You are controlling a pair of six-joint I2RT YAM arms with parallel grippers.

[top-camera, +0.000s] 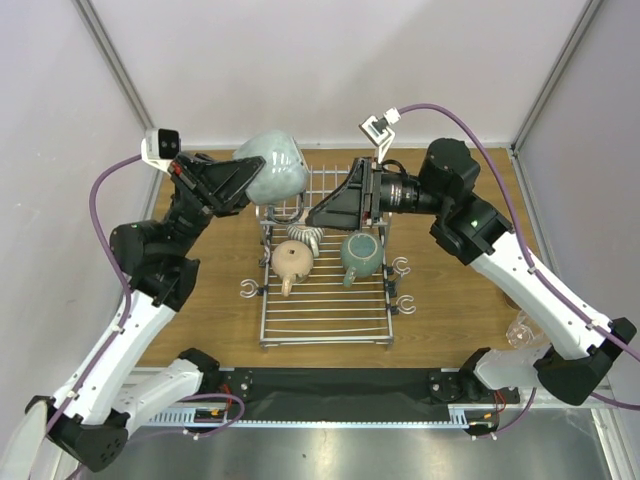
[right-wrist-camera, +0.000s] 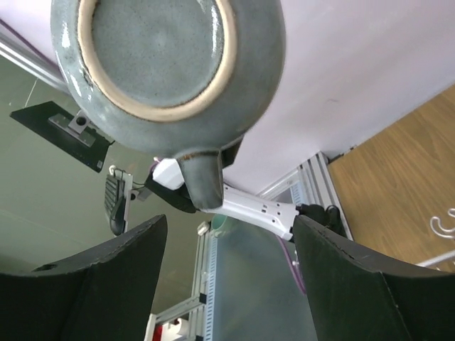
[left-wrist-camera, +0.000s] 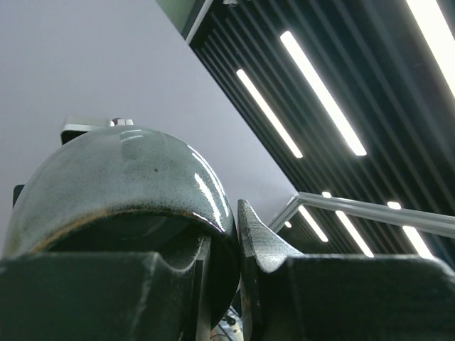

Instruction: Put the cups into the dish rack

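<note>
My left gripper point(top-camera: 243, 182) is shut on the rim of a large grey-green cup point(top-camera: 276, 167) and holds it in the air over the back left of the dish rack point(top-camera: 325, 322). In the left wrist view the cup point(left-wrist-camera: 121, 185) fills the left side, with one finger inside the rim and one outside point(left-wrist-camera: 224, 238). My right gripper point(top-camera: 315, 216) is open and empty, over the rack just right of the held cup. The right wrist view shows the cup's base point(right-wrist-camera: 160, 60) and handle point(right-wrist-camera: 199, 181) above the open jaws point(right-wrist-camera: 229, 284). A beige cup point(top-camera: 292, 262), a teal-green cup point(top-camera: 361, 256) and a ribbed silver-grey cup point(top-camera: 304, 237) lie in the rack.
A clear glass point(top-camera: 522, 330) stands on the wooden table point(top-camera: 450, 300) at the right, beside my right arm. Small wire hooks point(top-camera: 404, 304) stick out from the rack's sides. White walls close in the back and sides.
</note>
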